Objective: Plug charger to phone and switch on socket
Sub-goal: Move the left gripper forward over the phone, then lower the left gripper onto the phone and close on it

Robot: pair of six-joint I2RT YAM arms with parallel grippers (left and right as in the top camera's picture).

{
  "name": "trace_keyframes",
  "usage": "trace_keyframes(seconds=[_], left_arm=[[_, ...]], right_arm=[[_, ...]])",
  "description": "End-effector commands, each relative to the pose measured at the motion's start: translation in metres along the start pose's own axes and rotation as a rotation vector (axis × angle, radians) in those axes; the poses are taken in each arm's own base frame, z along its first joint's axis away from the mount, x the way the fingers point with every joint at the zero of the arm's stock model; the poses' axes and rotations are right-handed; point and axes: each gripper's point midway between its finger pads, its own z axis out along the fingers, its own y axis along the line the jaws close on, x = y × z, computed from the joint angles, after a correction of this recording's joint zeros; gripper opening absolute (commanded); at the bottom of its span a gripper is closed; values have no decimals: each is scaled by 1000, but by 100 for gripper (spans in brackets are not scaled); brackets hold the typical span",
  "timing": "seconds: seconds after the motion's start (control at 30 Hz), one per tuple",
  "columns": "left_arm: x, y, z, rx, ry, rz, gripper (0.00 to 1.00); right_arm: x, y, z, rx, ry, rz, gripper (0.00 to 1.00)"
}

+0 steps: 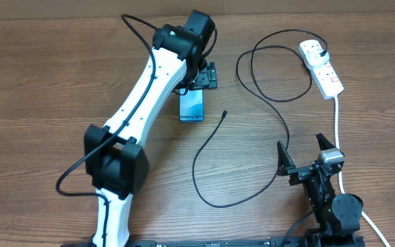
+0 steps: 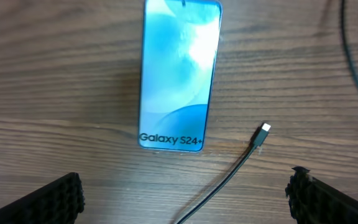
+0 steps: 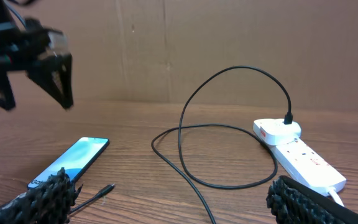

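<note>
Hovering left gripper (image 2: 188,198), jaws wide and empty | slim blue-screened glass phone (image 2: 180,74) flat ahead of jaws | thin black charger cable (image 2: 224,179), connector tip (image 2: 263,130) beside phone, ahead between jaw lines, unplugged | cable judged light, limp: pinch rigid tip | right gripper (image 1: 304,154) wide, empty.

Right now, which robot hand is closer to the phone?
The left one. The left gripper hangs right next to the phone. The right gripper sits well away near the front of the table, with the black cable lying between it and the phone.
</note>
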Motion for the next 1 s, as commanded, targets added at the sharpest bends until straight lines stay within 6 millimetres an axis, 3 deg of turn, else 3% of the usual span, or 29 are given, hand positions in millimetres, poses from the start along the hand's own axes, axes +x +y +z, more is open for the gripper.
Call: trace_keyframes(seconds=[0.0,0.3,0.97], left_arm=[[6,-17,22,53,70,-18,100],[5,-23,51,54,95,-19,100],[-9,-33,51,96,38,-18,100]], right_arm=[[1,0,0,2,-6,-2,100],[1,0,0,2,-6,-2,100],[1,0,0,2,-5,-2,100]])
